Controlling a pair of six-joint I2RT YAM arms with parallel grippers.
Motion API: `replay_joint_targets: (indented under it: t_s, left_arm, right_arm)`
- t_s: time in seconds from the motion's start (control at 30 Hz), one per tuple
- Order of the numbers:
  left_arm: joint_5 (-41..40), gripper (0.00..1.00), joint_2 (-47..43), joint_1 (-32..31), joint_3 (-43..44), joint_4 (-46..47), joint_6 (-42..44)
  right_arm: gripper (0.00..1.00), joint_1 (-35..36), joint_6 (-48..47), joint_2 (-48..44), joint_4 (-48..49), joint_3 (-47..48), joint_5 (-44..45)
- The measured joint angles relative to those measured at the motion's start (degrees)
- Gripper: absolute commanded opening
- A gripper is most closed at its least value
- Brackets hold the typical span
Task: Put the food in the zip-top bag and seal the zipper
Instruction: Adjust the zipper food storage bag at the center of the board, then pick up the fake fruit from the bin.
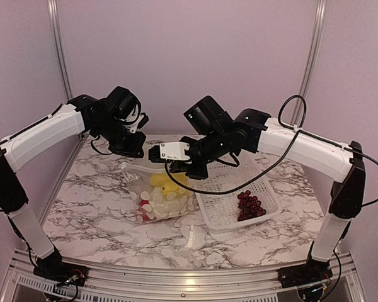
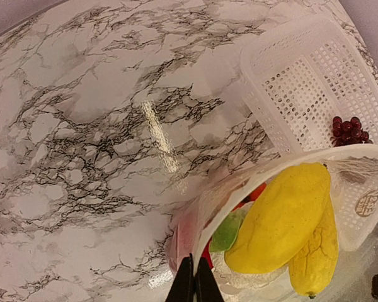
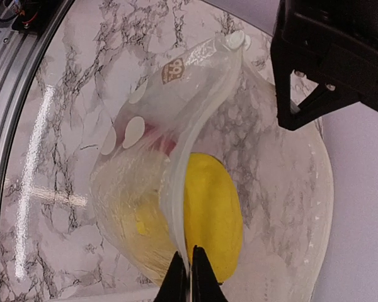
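Note:
The clear white-dotted zip-top bag [image 1: 167,202] hangs between my two grippers over the table with its mouth held open. It holds two yellow pieces [image 2: 283,214], a green leaf [image 2: 227,233] and a red-orange piece [image 2: 258,190]. My left gripper [image 2: 193,283] is shut on the mouth rim, the zipper strip [image 2: 239,189]. My right gripper [image 3: 189,277] is shut on the opposite rim of the zipper strip [image 3: 195,145], beside a yellow piece [image 3: 214,214]. The dark purple grapes [image 1: 250,204] lie in the basket. In the top view the left gripper [image 1: 137,153] and right gripper [image 1: 152,154] are close together above the bag.
The white perforated basket [image 1: 223,182] stands right of the bag, touching it; it also shows in the left wrist view [image 2: 315,75]. The marble table [image 1: 94,201] has a metal frame rail along its front edge [image 1: 176,277]. The left gripper's black body [image 3: 327,63] shows in the right wrist view.

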Motion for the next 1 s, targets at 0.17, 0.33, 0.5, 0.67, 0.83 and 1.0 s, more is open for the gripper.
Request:
replay_joint_targets:
  t_s: [0.17, 0.33, 0.5, 0.67, 0.83, 1.0]
  left_arm:
    - [0.9, 0.0, 0.8, 0.0, -0.1, 0.2, -0.7]
    - [1.7, 0.0, 0.8, 0.0, -0.3, 0.8, -1.3]
    - [2.1, 0.0, 0.8, 0.0, -0.5, 0.9, -1.6]
    - [2.2, 0.0, 0.8, 0.0, -1.2, 1.7, -1.9]
    - [2.3, 0.0, 0.8, 0.0, -1.2, 2.3, -1.9]
    - [2.3, 0.0, 0.8, 0.0, -1.2, 2.5, -1.9]
  right_arm:
    - [0.35, 0.0, 0.5, 0.0, -0.1, -2.2, -0.9]
    - [0.47, -0.2, 1.6, -0.7, -1.1, -2.4, -3.9]
    - [0.52, -3.0, 2.2, -5.3, -4.5, -0.8, -8.1]
    - [0.52, -11.5, 3.4, -14.3, -4.5, -4.3, -8.6]
    - [0.52, -21.1, 5.5, -17.2, -4.3, -13.2, -6.6]
    - [0.61, -26.5, 8.0, -14.6, -5.0, -23.1, -2.9]
